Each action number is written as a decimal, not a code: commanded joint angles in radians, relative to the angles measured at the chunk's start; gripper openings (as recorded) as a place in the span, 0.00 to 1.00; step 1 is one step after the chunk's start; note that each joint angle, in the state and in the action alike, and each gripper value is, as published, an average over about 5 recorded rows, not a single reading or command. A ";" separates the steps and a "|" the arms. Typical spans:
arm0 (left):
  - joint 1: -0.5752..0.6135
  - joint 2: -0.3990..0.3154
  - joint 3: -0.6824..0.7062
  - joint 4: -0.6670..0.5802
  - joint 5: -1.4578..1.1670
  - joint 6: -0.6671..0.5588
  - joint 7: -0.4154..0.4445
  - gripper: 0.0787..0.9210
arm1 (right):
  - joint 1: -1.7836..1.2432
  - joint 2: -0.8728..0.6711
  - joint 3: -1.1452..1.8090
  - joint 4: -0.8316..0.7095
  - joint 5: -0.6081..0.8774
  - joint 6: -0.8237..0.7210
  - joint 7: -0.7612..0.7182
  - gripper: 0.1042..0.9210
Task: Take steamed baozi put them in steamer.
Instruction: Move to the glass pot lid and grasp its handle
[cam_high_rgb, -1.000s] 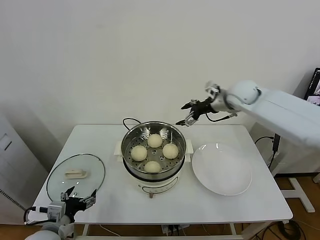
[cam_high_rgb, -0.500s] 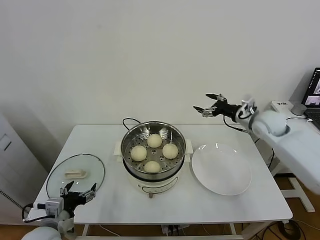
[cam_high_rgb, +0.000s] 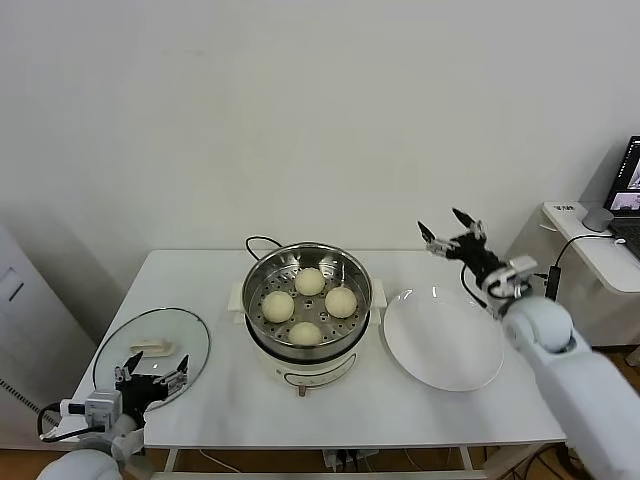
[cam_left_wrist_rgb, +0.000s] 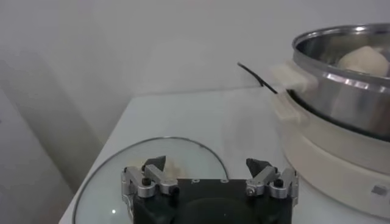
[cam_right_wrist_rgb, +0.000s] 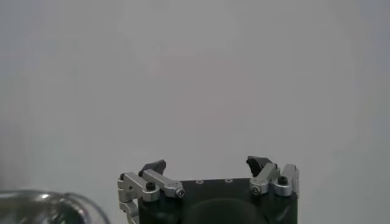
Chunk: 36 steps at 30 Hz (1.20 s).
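Inside shiny round steamer (cam_high_rgb: 306, 300) — four smooth domed baozi (cam_high_rgb: 310, 281) | grippers spread

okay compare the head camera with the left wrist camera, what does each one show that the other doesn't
Only the head view shows the white plate, the right gripper open and raised beyond it, and all four steamed baozi.

Only the left wrist view shows the left gripper up close, open, over the glass lid.

Both show the steamer with its black cord, the lid and the white table.

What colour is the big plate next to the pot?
The plate is plain white, seen best in the head view.
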 joint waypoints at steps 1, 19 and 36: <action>0.009 0.018 -0.004 0.050 0.243 -0.077 0.047 0.88 | -0.377 0.257 0.331 0.047 -0.151 0.067 0.003 0.88; -0.061 0.003 -0.002 0.396 1.256 -0.497 0.096 0.88 | -0.444 0.409 0.394 0.021 -0.216 0.085 -0.046 0.88; -0.221 -0.025 -0.073 0.661 1.640 -0.746 0.025 0.88 | -0.435 0.438 0.412 -0.014 -0.235 0.097 -0.064 0.88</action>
